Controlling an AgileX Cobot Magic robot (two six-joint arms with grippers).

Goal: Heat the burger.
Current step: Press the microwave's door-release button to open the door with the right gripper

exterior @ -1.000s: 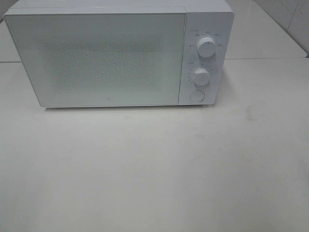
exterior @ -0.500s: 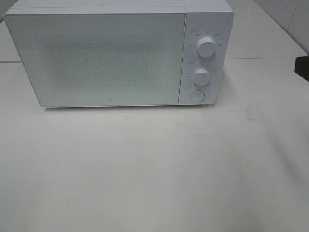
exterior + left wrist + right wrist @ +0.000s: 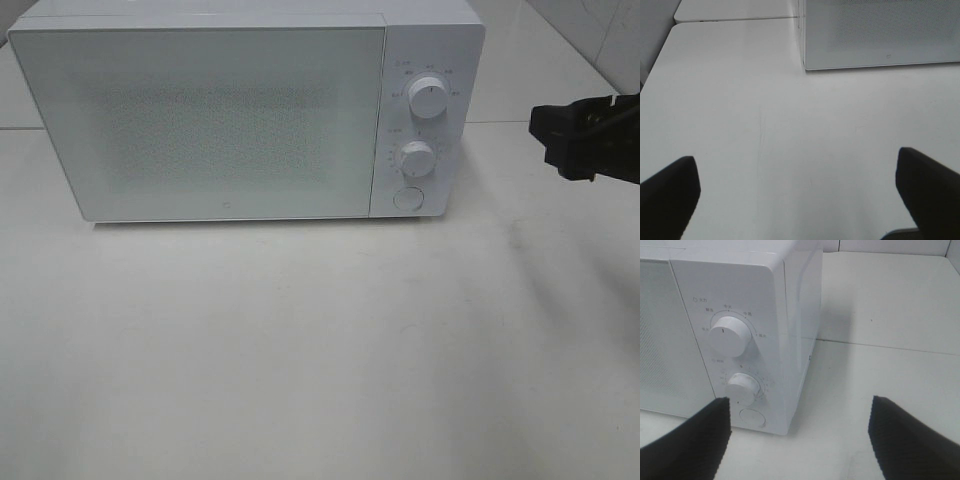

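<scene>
The burger is out of view in every frame. The white microwave (image 3: 200, 110) stands at the back of the table with its door shut. My right gripper (image 3: 552, 138) comes in from the right edge, level with the control panel and to its right. In the right wrist view, the right gripper (image 3: 800, 440) is open and empty, facing the upper knob (image 3: 729, 335), lower knob (image 3: 743, 387) and round button (image 3: 752, 417). My left gripper (image 3: 797, 192) is open and empty over bare table, short of the microwave's front left corner (image 3: 805, 65). It does not show in the exterior high view.
The white table (image 3: 320, 350) spreads in front of the microwave. A seam between table tops (image 3: 540, 122) runs behind the right gripper. A tiled wall (image 3: 600, 30) stands at the back right.
My right gripper has come into the exterior high view from the right edge and moved left towards the microwave's control panel. The microwave has not moved.
</scene>
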